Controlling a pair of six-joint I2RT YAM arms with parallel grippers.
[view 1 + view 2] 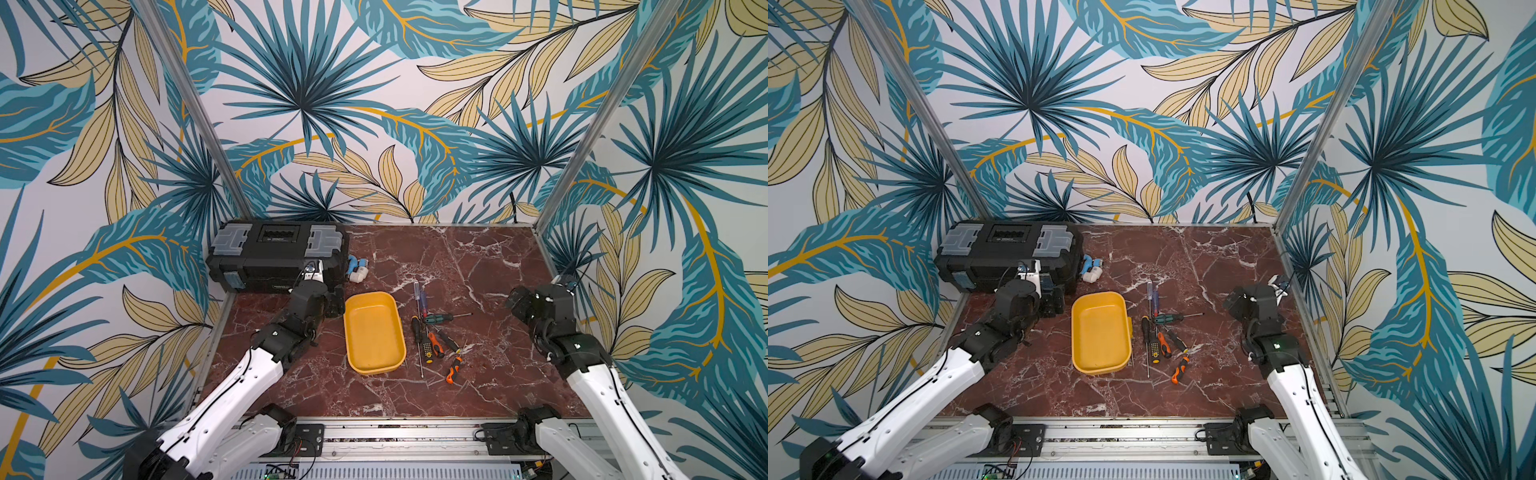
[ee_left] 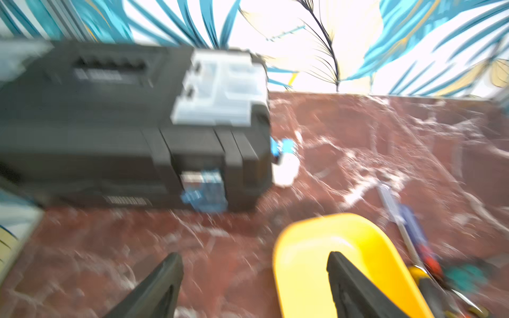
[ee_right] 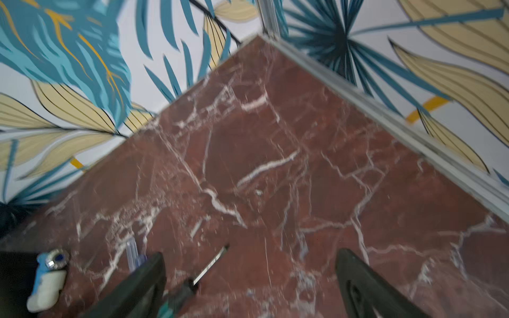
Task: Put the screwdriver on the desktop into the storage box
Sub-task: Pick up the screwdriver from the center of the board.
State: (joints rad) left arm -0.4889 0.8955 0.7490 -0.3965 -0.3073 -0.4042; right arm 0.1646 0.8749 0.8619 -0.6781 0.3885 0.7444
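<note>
- Black plastic toolbox with grey latches (image 1: 274, 257): far left corner of the dark red-brown marble-patterned desk (image 1: 478, 257), lid shut.
- Left tool (image 2: 253, 254): just in front of the toolbox, near the far left corner of the tray. Fingers spread apart, nothing between them. The wrist view is blurred.
- Small blue-and-white plastic fitting (image 1: 358, 270): on the desk, just beside the toolbox's right end.
- Shallow yellow plastic tray with rounded corners (the storage box) (image 1: 374, 332): mid-desk, long side running front to back.
- Loose cluster of screwdrivers (image 1: 435, 344): on the desk just right of the tray, several crossing each other. All of them are outside the tray.
- Green-and-black-handled screwdriver (image 1: 436, 318): in the cluster, shaft pointing right.
- Short orange-and-black screwdriver (image 1: 454, 368): at the cluster's front right edge.
- Right tool (image 3: 249, 252): well right of the cluster, near the right wall. Fingers wide apart, gripping nothing, only bare desk showing between them.
</note>
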